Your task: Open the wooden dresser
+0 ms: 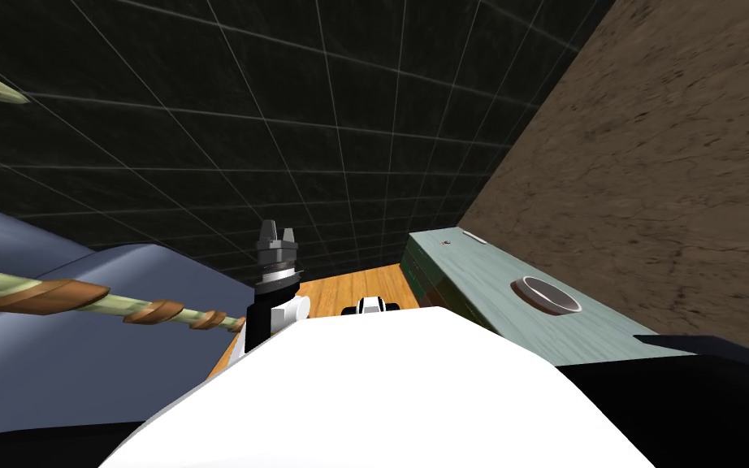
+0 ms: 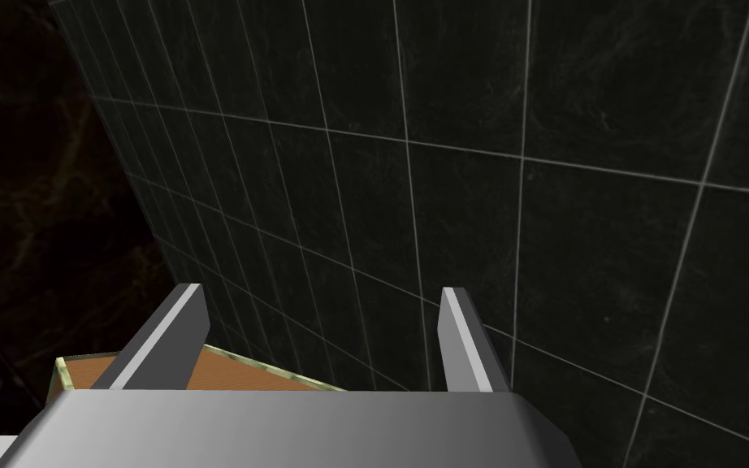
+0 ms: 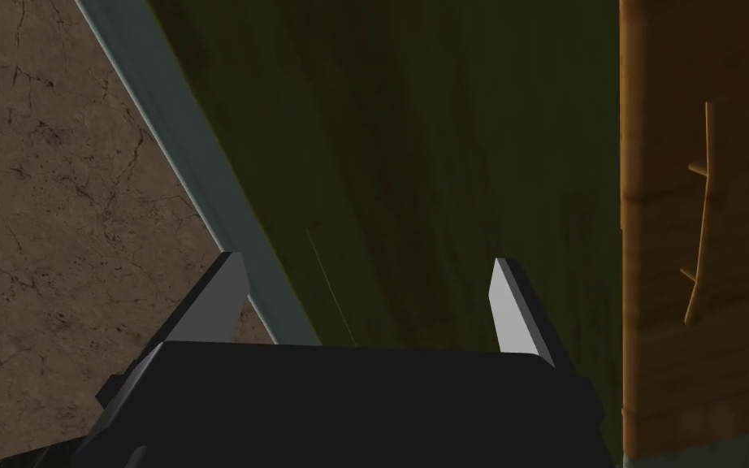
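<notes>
The wooden dresser (image 1: 355,289) is the green cabinet with the pale top at the right. In the right wrist view its orange front (image 3: 694,341) lies beside my right gripper (image 3: 369,302), with a thin curved wooden handle (image 3: 702,211) on it. That gripper is open with nothing between its fingers and faces the cabinet's dark green side (image 3: 430,162), clear of the handle. My left gripper (image 1: 277,234) is raised in front of the dark tiled wall (image 1: 283,122). It is open and empty (image 2: 324,325), above an orange wood surface with a pale rim (image 2: 227,370).
The green cabinet (image 1: 478,276) stands along the brown stone wall (image 1: 673,162) at the right, with a round ring-shaped dish (image 1: 545,294) on its pale top. A large blue rounded shape (image 1: 80,349) lies at the left, crossed by a green-and-brown plant stalk (image 1: 113,302).
</notes>
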